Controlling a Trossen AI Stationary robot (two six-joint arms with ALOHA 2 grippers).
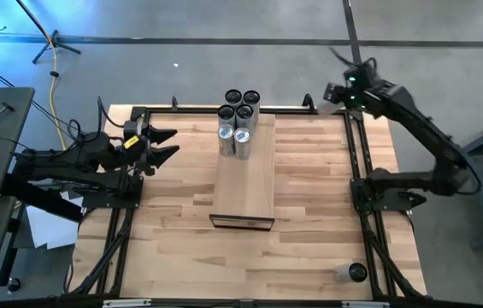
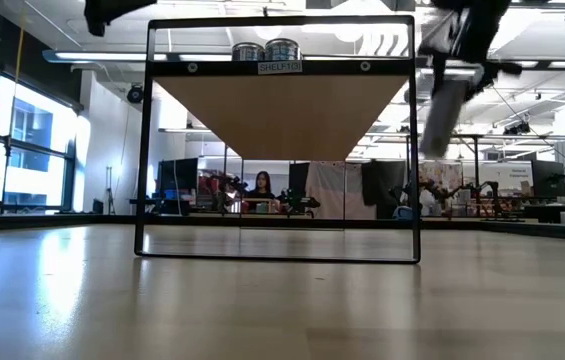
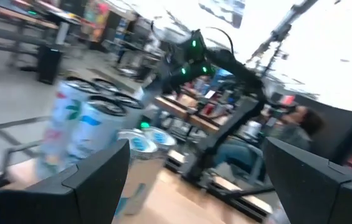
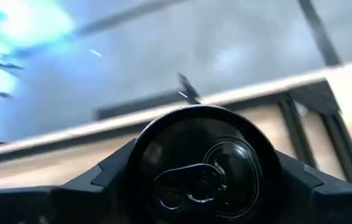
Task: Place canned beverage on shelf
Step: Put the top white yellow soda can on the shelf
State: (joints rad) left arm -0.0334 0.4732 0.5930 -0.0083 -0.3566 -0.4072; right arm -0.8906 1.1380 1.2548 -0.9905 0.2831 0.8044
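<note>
Butcher-block tabletop (image 1: 309, 214) carries the shelf (image 1: 245, 192), a raised pale board with six cans (image 1: 238, 120) clustered at its far end. Right gripper (image 4: 200, 186) is above the tabletop's far right corner, fingers clenched around a dark-topped beverage can (image 4: 202, 163) seated between them, top toward the wrist camera. Left gripper (image 1: 171, 144) waits off the shelf's left side, fingers released and empty. One more can (image 1: 350, 273) lies at the near right edge. Judgement: carry the held can level, lower it onto bare board beside the cluster without nudging neighbours, release only once seated.
</note>
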